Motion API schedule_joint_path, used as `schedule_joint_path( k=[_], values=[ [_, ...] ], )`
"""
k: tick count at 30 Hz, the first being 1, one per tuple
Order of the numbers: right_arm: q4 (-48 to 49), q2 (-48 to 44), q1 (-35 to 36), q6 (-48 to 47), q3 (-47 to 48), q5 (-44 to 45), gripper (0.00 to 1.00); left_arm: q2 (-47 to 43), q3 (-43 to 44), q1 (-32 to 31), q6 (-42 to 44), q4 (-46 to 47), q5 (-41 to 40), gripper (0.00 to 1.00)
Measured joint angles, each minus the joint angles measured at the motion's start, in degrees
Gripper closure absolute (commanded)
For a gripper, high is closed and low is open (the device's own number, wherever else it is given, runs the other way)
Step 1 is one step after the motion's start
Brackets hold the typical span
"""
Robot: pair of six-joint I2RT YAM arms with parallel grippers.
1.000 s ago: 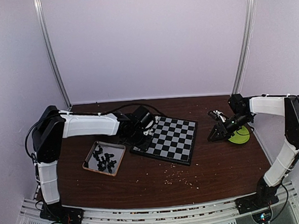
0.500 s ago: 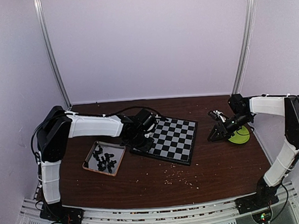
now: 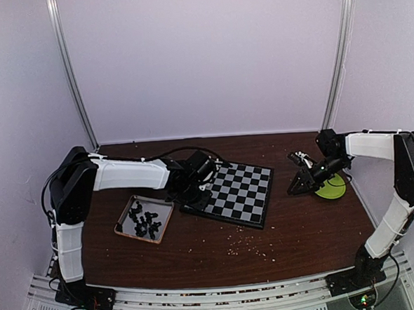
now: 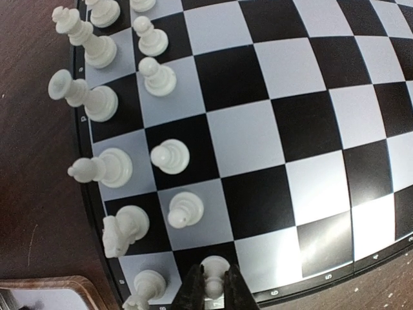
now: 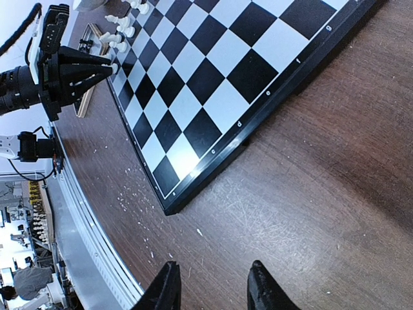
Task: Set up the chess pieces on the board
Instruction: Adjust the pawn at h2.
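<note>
Left pincer (image 4: 215, 285) is clamping a white pawn (image 4: 215, 265) that's standing near the board's (image 4: 258, 129) corner, beside the other white pieces (image 4: 171, 156). Right pincer (image 5: 210, 284) is hovering off the board's right side over the bench (image 5: 322, 213), fingers apart.

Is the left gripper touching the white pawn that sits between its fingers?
Touching. The left wrist view shows the left gripper with its fingers against both sides of the white pawn, no gap on either side. The pawn stands on the board.
</note>
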Motion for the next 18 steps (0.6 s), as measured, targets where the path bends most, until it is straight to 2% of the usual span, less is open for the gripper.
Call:
schedule_joint_path(
  k=[4,9,18],
  values=[
    [-0.02,0.17,0.0,0.02,0.0,-0.02,0.64,-0.55,-0.76,0.0,-0.02,-0.11,-0.22,0.89],
    [-0.02,0.61,0.0,0.02,0.02,-0.13,0.65,-0.76,-1.11,0.0,-0.09,-0.2,-0.44,0.78],
    [-1.11,0.66,0.0,-0.74,1.99,1.42,0.62,-3.19,-1.11,-0.02,-0.17,-1.68,-1.4,0.68]
  ],
)
